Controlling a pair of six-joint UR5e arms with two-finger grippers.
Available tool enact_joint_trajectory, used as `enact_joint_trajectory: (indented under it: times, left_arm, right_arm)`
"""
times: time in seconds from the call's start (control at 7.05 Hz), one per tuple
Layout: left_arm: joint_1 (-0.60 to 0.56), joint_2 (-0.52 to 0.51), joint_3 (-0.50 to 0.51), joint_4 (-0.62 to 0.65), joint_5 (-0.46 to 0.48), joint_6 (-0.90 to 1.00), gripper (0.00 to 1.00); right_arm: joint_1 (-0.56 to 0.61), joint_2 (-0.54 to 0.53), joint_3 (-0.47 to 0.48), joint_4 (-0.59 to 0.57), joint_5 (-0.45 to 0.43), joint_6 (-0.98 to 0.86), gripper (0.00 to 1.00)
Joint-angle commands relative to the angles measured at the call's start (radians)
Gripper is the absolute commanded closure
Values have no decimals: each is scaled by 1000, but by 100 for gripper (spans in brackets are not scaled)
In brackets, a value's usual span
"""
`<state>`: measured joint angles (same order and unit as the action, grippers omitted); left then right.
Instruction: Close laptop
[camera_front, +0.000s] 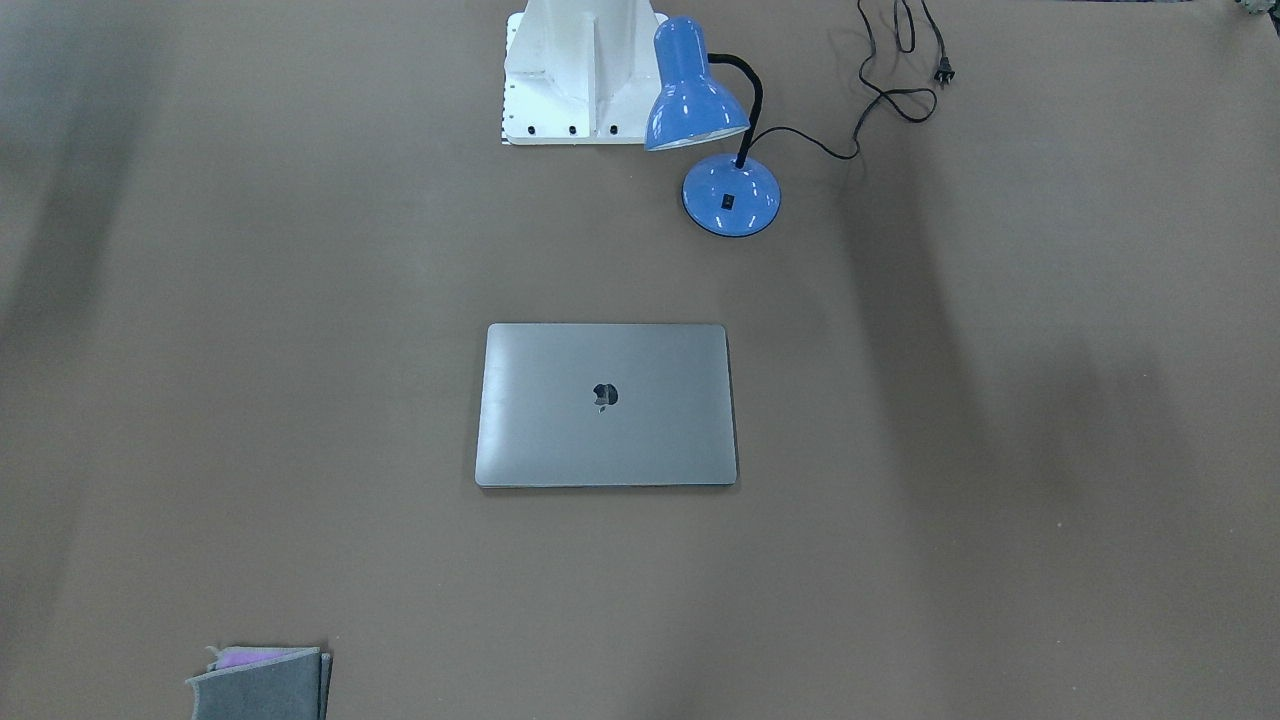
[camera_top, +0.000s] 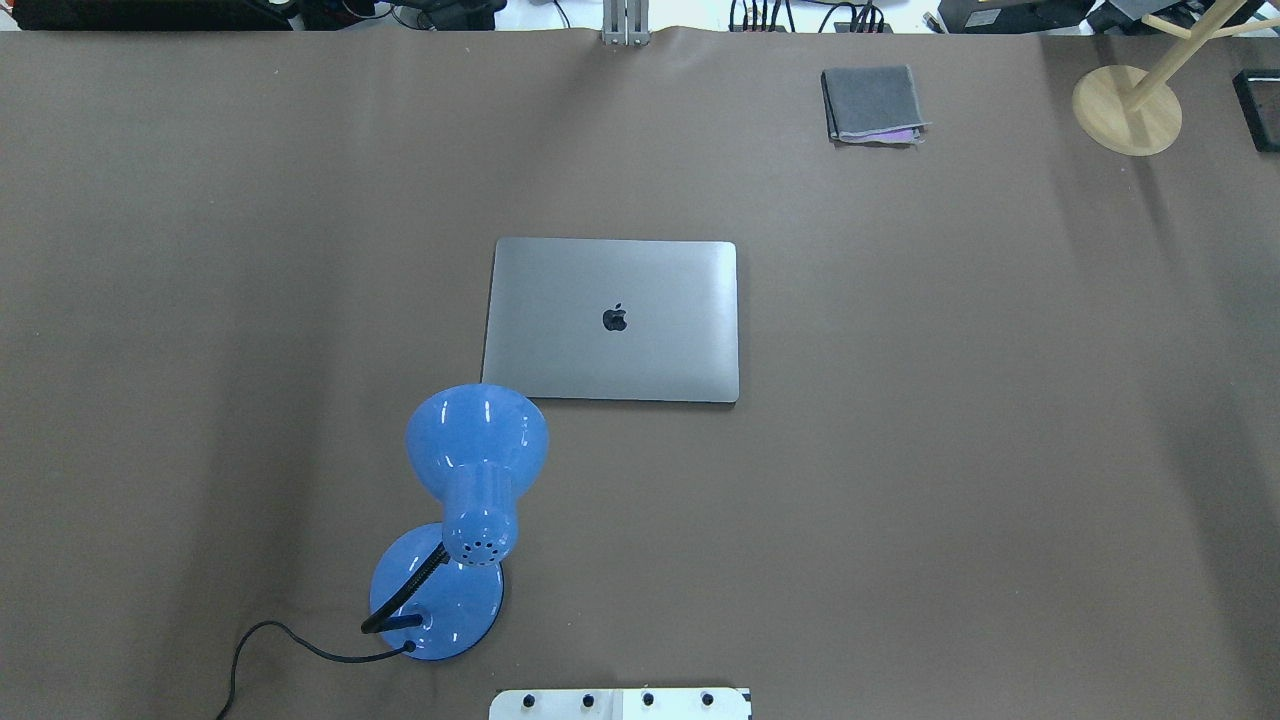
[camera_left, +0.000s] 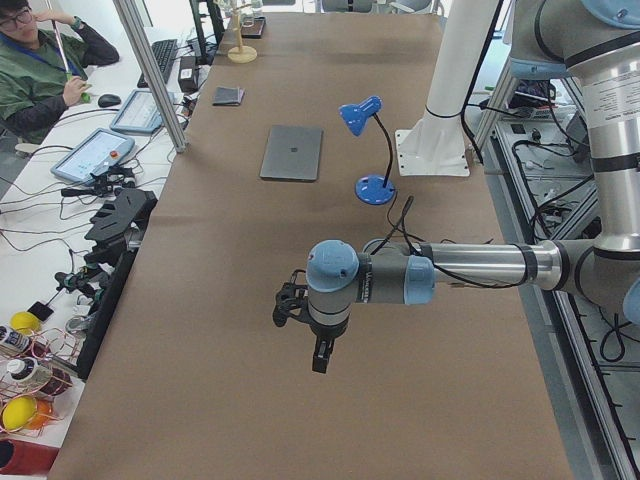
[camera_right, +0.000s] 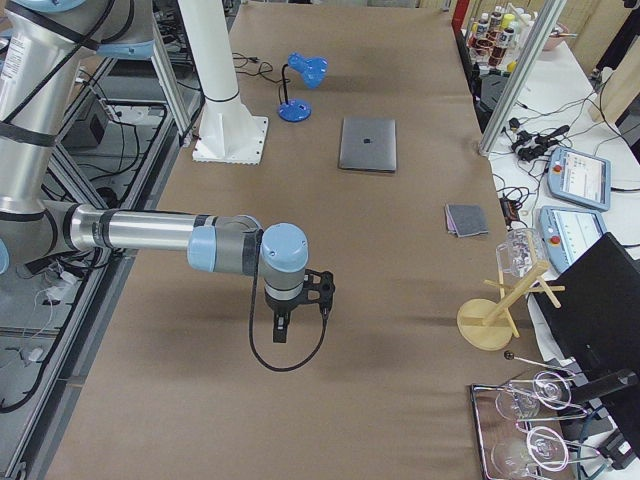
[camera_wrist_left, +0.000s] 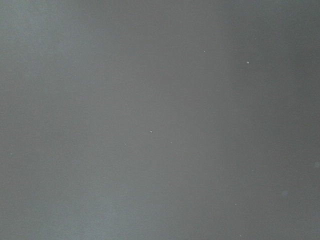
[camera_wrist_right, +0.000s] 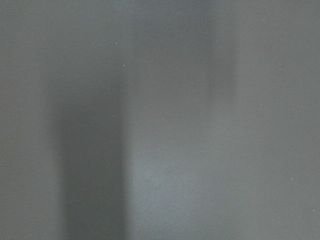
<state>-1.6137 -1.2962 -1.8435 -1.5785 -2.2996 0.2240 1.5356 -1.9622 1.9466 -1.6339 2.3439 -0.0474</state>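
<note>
The space-grey laptop lies shut and flat in the middle of the brown table, lid up with the apple logo showing; it also shows in the front view and both side views. Neither gripper is near it. My left gripper hangs over the table's left end, far from the laptop. My right gripper hangs over the right end. Both show only in the side views, so I cannot tell whether they are open or shut. Both wrist views show only bare table.
A blue desk lamp stands near the laptop's near left corner, its black cord trailing off. A folded grey cloth lies at the far right. A wooden stand is at the far right corner. The white robot base is at the near edge, to the right of the lamp.
</note>
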Motion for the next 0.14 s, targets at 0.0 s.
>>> enact_joint_trajectory:
  times: [0.0]
  left_arm:
    - [-2,0,0,0,2,0,2]
  right_arm:
    - [0,0,0,0,0,0,0]
